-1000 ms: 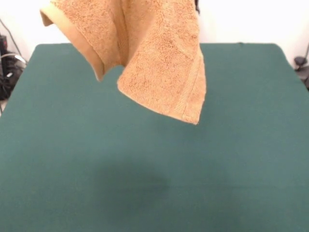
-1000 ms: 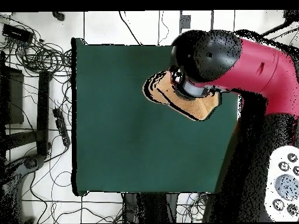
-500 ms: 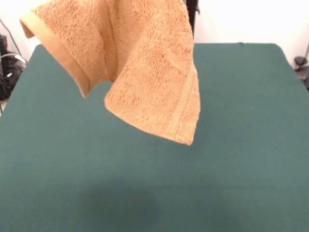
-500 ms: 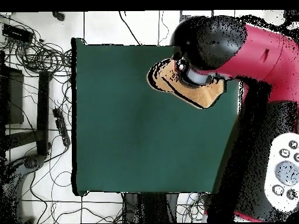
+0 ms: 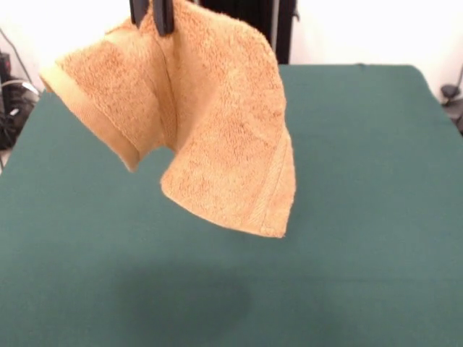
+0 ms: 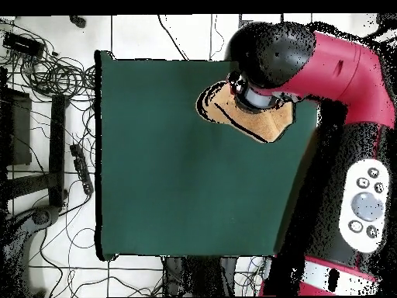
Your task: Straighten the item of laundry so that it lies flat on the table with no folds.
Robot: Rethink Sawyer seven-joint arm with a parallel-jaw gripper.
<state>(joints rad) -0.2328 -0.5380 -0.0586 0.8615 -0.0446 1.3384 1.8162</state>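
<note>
1. The towel (image 5: 210, 130) hangs in the air above the surface (image 5: 362, 217), gathered at its top and draped in folds; no part of it touches the green top.
2. The pincer (image 5: 151, 14) shows in the front view only as two dark fingers (image 5: 163, 16) at the top edge, closed on the towel's upper edge; everything above them is cut off.
3. Below the grip the towel falls in two lobes: a shorter one on the left of the front view, ending in a smooth woven band, and a longer one whose lowest corner bears the other band.
4. A deep fold between the lobes hides part of the cloth, so its full outline cannot be made out.
5. A faint shadow lies on the surface below the towel, toward the front view's bottom edge.
6. From overhead the red and black arm (image 6: 341, 70) covers part of the towel (image 6: 260, 124); a broad orange patch shows past the black wrist, over the part of the surface beside the arm.
7. The pincer itself is hidden under the arm in the overhead view.
8. Cables (image 6: 46, 70) lie on the floor beyond the surface's edge farthest from the towel in the overhead view.
</note>
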